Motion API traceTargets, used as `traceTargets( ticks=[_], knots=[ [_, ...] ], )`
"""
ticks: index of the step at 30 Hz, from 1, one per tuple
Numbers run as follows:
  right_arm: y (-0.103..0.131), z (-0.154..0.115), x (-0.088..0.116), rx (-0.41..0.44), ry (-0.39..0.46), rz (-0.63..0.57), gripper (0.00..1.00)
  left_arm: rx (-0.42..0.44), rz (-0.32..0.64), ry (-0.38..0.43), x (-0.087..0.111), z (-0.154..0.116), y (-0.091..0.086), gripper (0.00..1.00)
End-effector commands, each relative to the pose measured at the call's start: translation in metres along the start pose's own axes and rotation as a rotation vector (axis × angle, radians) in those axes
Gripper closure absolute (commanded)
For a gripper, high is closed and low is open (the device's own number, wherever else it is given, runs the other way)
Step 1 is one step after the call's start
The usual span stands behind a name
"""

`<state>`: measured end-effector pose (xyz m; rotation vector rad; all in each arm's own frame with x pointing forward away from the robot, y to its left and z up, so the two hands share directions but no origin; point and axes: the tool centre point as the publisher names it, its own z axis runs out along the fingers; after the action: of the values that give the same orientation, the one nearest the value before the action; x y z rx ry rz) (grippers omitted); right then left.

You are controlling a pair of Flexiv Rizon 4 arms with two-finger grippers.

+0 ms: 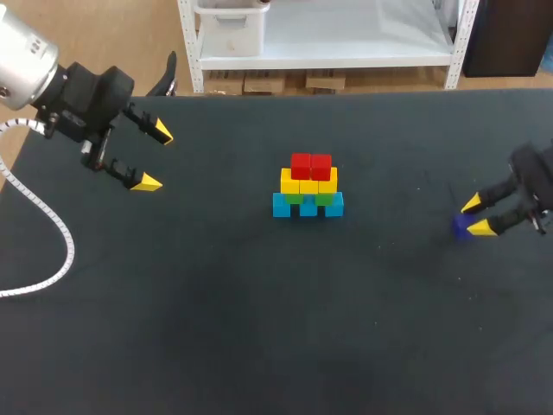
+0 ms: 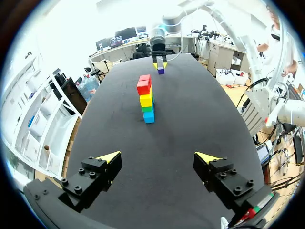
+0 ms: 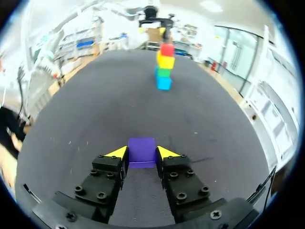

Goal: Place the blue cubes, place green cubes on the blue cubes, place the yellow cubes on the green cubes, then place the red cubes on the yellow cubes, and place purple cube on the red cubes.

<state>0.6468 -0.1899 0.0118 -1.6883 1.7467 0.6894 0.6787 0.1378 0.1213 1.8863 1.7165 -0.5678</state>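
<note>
In the table's middle stands a stack: three blue cubes (image 1: pixel 308 205) at the base, green cubes (image 1: pixel 311 198) on them, yellow cubes (image 1: pixel 308 182) above, two red cubes (image 1: pixel 311 165) on top. The stack (image 3: pixel 164 67) lies well ahead of my right gripper (image 3: pixel 141 152). The purple cube (image 3: pixel 141 150) is held above the table at the right, and both right fingers press its sides, so the right gripper (image 1: pixel 477 216) is shut on the purple cube (image 1: pixel 460 226). My left gripper (image 1: pixel 155 157) hangs open and empty at the far left, with the stack (image 2: pixel 146 98) far ahead of it.
The black table top (image 1: pixel 259 328) stretches bare around the stack. A white cable (image 1: pixel 52 233) loops from my left arm over the table's left edge.
</note>
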Motion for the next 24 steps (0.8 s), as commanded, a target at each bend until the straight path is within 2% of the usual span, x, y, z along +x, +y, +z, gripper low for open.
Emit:
traceTargets(
  ticks=[1, 5, 11, 18, 24],
  knots=[
    [0.007, -0.012, -0.023, 0.139, -0.033, 0.115, 1.0, 0.0, 0.002, -0.002, 0.001, 0.0, 0.001, 0.0],
    [0.0, -0.012, -0.058, 0.215, -0.065, 0.147, 1.0, 0.0, 0.002, -0.002, 0.001, 0.0, 0.001, 0.0],
    [-0.02, -0.001, -0.109, 0.234, -0.059, 0.117, 1.0, 0.0, 0.002, -0.002, 0.001, 0.0, 0.001, 0.0],
    [-0.038, 0.015, -0.146, 0.209, -0.049, 0.096, 1.0, 0.0, 0.002, -0.002, 0.001, 0.0, 0.001, 0.0],
    [-0.052, 0.035, -0.181, 0.143, -0.042, 0.058, 1.0, 0.0, 0.002, -0.002, 0.001, 0.0, 0.001, 0.0]
  ],
)
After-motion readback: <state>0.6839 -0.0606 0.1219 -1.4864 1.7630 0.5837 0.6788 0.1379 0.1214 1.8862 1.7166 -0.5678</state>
